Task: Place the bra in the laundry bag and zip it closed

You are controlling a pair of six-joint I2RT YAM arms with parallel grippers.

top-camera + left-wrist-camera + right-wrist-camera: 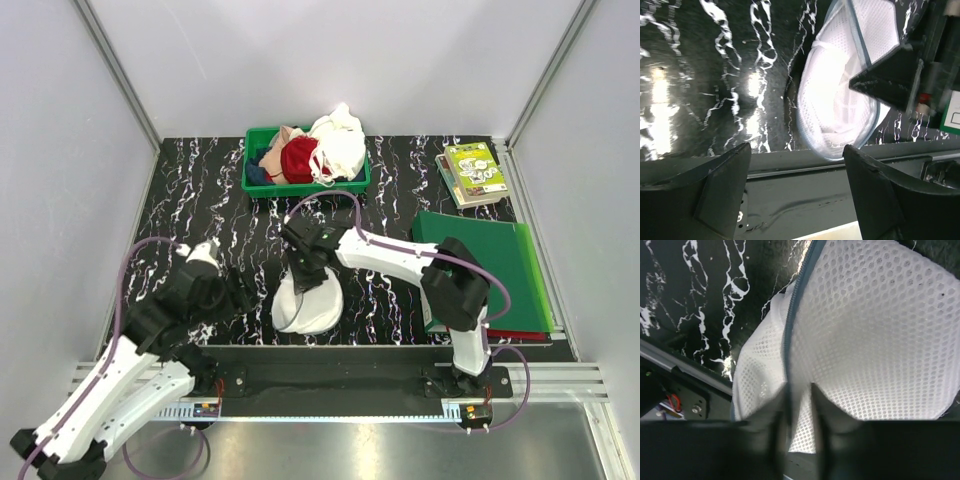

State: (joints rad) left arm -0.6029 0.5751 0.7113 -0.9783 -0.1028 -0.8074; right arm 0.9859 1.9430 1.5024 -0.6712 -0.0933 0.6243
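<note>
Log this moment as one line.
right gripper: shut on laundry bag rim | left gripper: open, empty, beside bag | zip: partly open | bra: apparently inside bag

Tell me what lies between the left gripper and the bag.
Only bare marbled table: the top view shows nothing between the left gripper and the bag; the left wrist view agrees.

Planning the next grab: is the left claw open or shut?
Open: the left claw shows its fingers wide apart, holding nothing.
</note>
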